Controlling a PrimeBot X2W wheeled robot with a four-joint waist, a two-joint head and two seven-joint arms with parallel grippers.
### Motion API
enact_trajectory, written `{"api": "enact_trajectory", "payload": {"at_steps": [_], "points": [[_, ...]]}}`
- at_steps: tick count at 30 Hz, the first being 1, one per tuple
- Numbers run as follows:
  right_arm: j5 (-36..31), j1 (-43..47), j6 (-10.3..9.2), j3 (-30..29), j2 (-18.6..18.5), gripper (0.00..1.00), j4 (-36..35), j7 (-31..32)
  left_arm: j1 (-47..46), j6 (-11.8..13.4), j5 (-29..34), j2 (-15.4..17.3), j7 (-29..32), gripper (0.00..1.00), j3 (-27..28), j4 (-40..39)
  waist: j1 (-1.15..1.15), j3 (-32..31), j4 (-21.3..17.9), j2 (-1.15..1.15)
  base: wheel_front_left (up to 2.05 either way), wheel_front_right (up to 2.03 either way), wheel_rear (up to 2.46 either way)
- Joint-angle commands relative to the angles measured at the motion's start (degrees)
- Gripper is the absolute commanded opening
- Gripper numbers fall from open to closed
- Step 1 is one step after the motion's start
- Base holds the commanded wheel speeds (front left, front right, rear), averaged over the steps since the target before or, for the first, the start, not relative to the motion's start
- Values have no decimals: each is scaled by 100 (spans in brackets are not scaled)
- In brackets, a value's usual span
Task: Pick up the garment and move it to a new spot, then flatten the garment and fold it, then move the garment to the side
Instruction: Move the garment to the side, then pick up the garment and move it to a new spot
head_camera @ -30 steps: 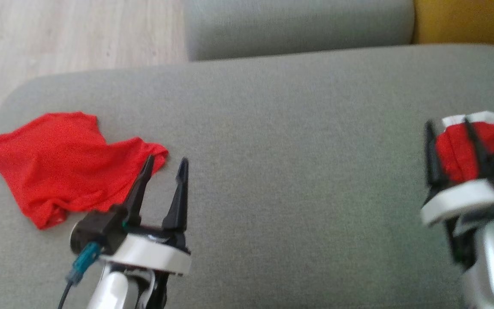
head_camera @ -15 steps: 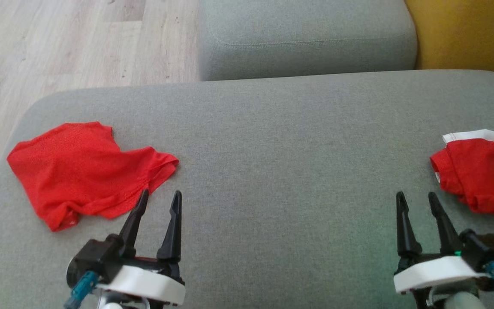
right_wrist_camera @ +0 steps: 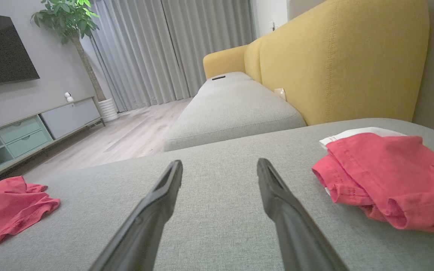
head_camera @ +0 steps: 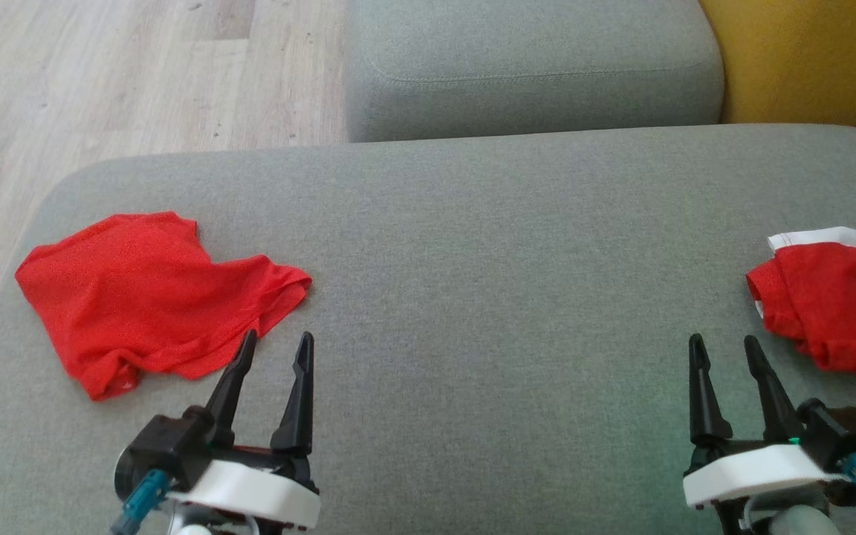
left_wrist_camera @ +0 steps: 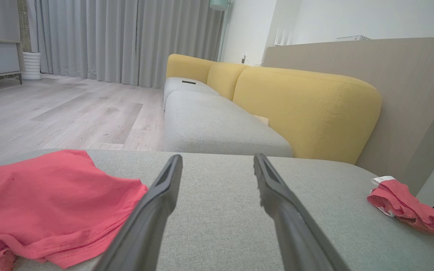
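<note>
My left pincer (head_camera: 277,338) and right pincer (head_camera: 723,340) are both wide open, empty. The crumpled red garment (head_camera: 138,297) lies on the sofa seat (head_camera: 487,260) beside the left one. Looks like light, floppy stuff, so I'd pinch its near edge.

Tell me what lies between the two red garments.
Head view: bare grey cushion between the loose red garment and the red-and-white bundle.
</note>
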Motion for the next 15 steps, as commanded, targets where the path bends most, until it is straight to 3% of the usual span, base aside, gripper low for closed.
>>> {"api": "enact_trajectory", "payload": {"at_steps": [1,7,15], "points": [[27,-277,20,126,-32,100,-167,-76,-231,-21,-20,-10,-31,100,195,-150,0,3,9,0,0,0,0],[10,-244,20,171,-32,100,-204,-78,-274,-41,-7,-10,-31,100,163,-78,0,27,179,0,0,0,0],[34,-175,20,501,-32,100,-110,-78,-315,-41,27,-10,-31,100,196,-6,0,17,746,0,0,0,0]]}}
